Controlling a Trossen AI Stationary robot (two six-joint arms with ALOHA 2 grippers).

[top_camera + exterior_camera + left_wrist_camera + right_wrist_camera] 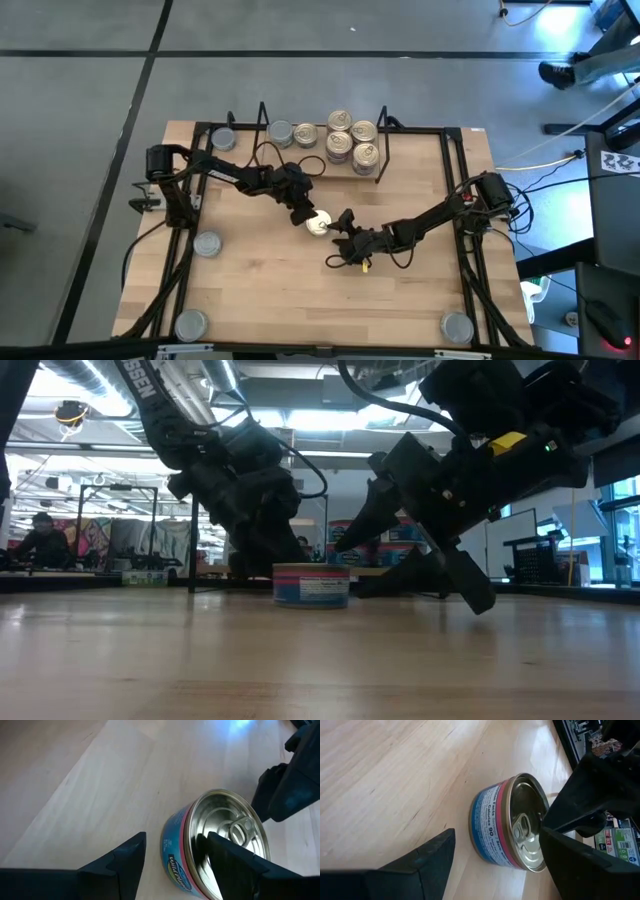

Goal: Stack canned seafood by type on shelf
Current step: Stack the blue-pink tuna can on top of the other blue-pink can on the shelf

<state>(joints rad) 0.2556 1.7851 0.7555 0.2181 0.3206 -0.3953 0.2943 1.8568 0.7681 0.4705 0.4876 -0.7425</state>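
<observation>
A short tin (318, 224) with a blue and pink label and a pull-tab lid stands upright on its base at the middle of the table (311, 585). My left gripper (303, 212) is open at the tin's far left; in its wrist view (175, 840) one finger reaches over the lid. My right gripper (338, 225) is open at the tin's right, and the tin (510, 822) lies ahead between its fingers. The shelf (320, 150) at the far edge holds gold-lidded tins (352, 140) on the right and grey-lidded tins (292, 133) on the left.
Loose grey-lidded tins stand at the far left beside the shelf (223, 138), at the left (207, 243), and in the near left (190, 324) and near right (457, 327) corners. Black rails (462, 200) edge the table. Bare wood lies near the front middle.
</observation>
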